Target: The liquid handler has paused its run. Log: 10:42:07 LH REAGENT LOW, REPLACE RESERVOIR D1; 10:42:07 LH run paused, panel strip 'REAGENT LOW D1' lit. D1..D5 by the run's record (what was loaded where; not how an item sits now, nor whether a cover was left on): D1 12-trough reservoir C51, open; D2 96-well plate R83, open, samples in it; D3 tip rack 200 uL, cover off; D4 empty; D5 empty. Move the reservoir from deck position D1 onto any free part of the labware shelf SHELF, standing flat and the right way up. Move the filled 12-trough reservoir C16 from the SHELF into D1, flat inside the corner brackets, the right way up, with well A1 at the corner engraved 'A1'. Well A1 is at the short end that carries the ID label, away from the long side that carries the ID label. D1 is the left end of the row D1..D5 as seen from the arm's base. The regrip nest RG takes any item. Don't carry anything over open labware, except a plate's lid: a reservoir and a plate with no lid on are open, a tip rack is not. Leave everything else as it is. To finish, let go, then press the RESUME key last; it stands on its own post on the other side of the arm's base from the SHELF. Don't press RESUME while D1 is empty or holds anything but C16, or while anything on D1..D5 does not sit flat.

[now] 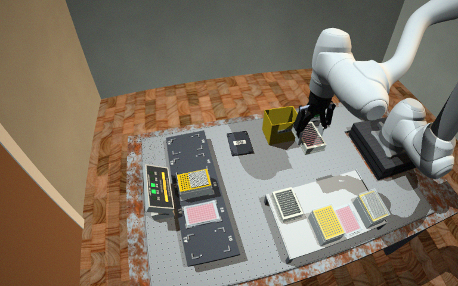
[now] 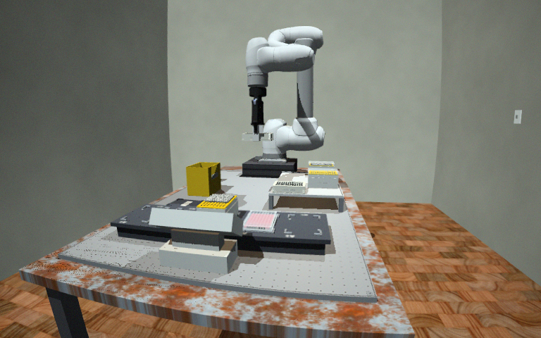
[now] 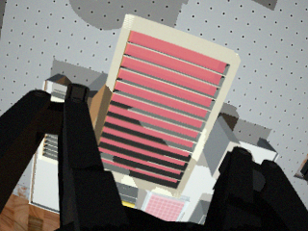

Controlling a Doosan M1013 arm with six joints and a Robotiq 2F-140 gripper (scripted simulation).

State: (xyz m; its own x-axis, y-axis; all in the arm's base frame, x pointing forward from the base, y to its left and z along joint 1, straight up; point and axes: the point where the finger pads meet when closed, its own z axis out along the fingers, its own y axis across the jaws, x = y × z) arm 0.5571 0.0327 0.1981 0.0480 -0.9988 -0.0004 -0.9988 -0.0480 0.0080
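Gripping a cream reservoir (image 1: 312, 137) with pink troughs, the claw (image 1: 313, 125) is closed on its long sides, and the reservoir is held level in the air, well above the bench (image 1: 256, 188). It is seen just beside the yellow open box (image 1: 277, 118), between that box and the arm's dark base plate (image 1: 362, 143). Deck position D1 (image 1: 209, 241) is seen with nothing inside its corner brackets. A pink well plate (image 1: 201, 213) and a tip rack (image 1: 194, 180) are seated further along the deck. Four items are carried on the white shelf (image 1: 303, 236).
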